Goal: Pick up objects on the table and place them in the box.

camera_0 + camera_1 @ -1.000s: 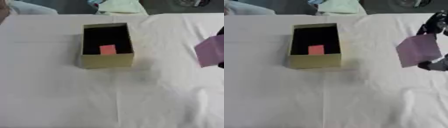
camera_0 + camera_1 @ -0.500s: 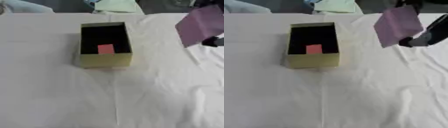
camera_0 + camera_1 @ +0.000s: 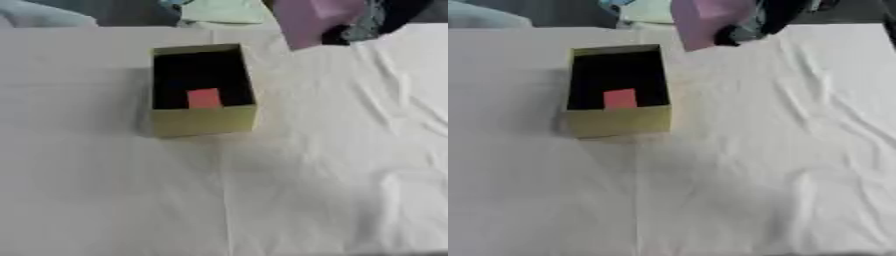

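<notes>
The fingers [image 3: 750, 31] of the right hand [image 3: 354, 25] are curled round the near-right edge of a thick purple block [image 3: 308, 19], so they're clamped on it, though the blur hides exactly how much of the edge they've got. The piece hangs in the air at the far side of the scene, tilted, just past the far right corner of the box [image 3: 204, 122] and not over the opening yet. The left hand doesn't show in either view.

The box is an open olive-yellow carton with a dark inside, sitting on the white-clothed counter [image 3: 306, 190] left of centre. There's already a small red block [image 3: 205, 98] lying in it, toward the near wall. Behind the counter some pale green cloth [image 3: 223, 11] sits on the far edge, not part of the job as far as I can tell.

For doing this step well, I'd say: carry the purple piece left and a bit nearer until it's properly above the dark opening, not the rim. It looks wide next to the box mouth, so I'd turn it to line its long side up with the long side of the box, lower it edge-first, and only let go once it's below the walls. Dropping it from up high risks it catching the far wall and sliding off onto the cloth.
</notes>
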Tool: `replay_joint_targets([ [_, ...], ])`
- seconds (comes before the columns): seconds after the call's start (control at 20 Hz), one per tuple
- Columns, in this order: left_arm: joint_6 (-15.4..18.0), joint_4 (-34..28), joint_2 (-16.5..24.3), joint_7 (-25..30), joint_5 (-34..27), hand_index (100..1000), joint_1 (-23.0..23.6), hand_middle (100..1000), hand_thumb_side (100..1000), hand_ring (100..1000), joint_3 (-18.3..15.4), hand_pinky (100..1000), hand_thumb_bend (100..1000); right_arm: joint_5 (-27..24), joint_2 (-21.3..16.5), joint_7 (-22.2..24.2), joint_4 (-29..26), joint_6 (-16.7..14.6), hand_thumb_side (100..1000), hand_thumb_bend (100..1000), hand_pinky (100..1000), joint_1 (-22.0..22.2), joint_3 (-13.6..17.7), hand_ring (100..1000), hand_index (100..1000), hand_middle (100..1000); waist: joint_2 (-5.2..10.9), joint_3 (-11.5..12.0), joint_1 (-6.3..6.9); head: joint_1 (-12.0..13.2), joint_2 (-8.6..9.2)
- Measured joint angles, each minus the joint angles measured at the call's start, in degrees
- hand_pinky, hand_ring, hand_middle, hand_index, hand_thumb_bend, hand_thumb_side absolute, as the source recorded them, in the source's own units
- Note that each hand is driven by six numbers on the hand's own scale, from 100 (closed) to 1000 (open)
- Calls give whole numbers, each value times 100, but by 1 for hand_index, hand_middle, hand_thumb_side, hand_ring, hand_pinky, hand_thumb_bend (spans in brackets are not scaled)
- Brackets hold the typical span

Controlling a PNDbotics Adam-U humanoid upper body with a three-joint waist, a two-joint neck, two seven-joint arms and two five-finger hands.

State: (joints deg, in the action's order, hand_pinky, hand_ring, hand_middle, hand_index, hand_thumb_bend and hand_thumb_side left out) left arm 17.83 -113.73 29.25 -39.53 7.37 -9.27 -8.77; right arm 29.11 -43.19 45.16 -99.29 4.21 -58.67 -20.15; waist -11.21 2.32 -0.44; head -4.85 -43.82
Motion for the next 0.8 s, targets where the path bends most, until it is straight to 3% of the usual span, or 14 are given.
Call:
replay_joint_targets([
  [0.65,34,0,-77,100,-111,794,-188,675,835,683,50,662,418,1294,1337,-608,1880,-272,293,329,483,-556,-179,495,577,317,-123,195,75,-246,0],
  [0.8,43,0,-106,114,-133,794,-236,676,834,683,76,662,419,1412,1550,-748,2155,-348,280,272,480,-593,-203,492,578,323,-154,230,97,-300,0],
])
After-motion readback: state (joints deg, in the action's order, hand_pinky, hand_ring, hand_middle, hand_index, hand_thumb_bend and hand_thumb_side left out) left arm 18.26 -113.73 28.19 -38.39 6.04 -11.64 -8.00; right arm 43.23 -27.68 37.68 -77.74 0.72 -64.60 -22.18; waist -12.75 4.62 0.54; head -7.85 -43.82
